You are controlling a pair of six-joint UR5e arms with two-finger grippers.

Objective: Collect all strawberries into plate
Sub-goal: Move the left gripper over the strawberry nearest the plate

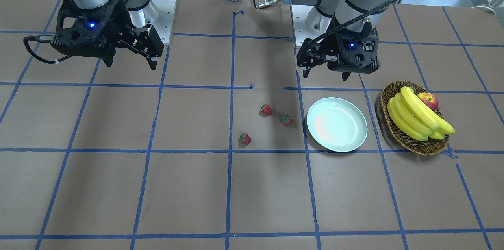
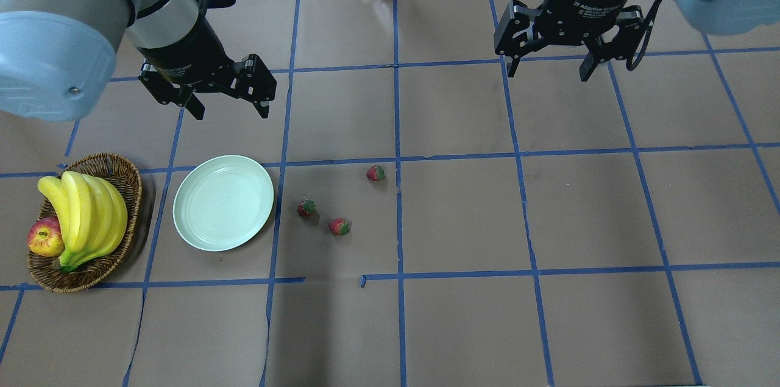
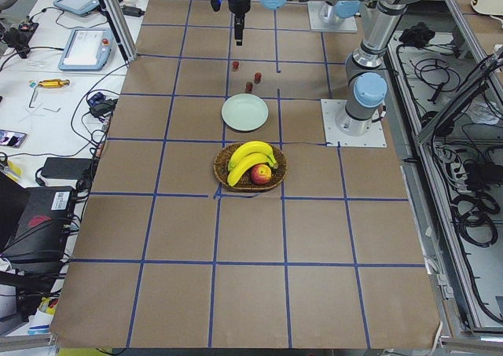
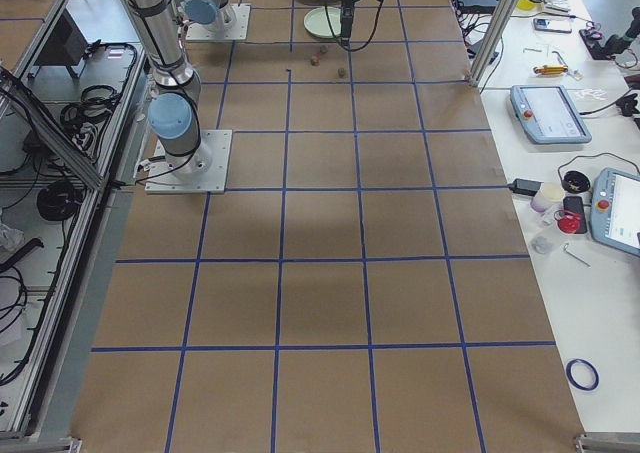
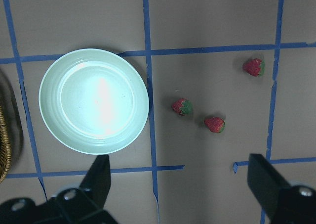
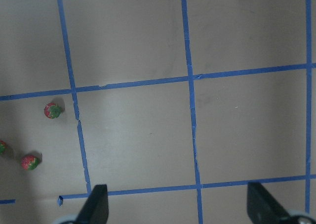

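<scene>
Currently all three strawberries [image 2: 339, 227] lie on the bare desk [image 2: 463, 210], outside the plate [image 2: 223, 211], which sits glossy and pale green on the robot's left half. In the overhead view, one berry [image 2: 306, 208] rests near the plate's rim but apart from it. A second lies just beside that one, slightly closer to the robot. The third [image 2: 376, 173] sits farther out, close to a blue tape line [image 2: 397, 131]. No two berries touch. On the plate's other side, nearer the desk's left end, stands a wicker basket [image 2: 116, 161] that holds a bunch of bananas [image 2: 85, 210] and an apple [image 2: 46, 236]. The left pincer [image 2: 231, 108] hangs raised over the desk close to the plate, its fingers spread wide and gripping nothing. Its wrist camera looks down on the plate and all three berries between those fingers. The right pincer [image 2: 548, 73] hovers well apart over the desk's right half, likewise released, with its fingers spread and nothing between them.
</scene>
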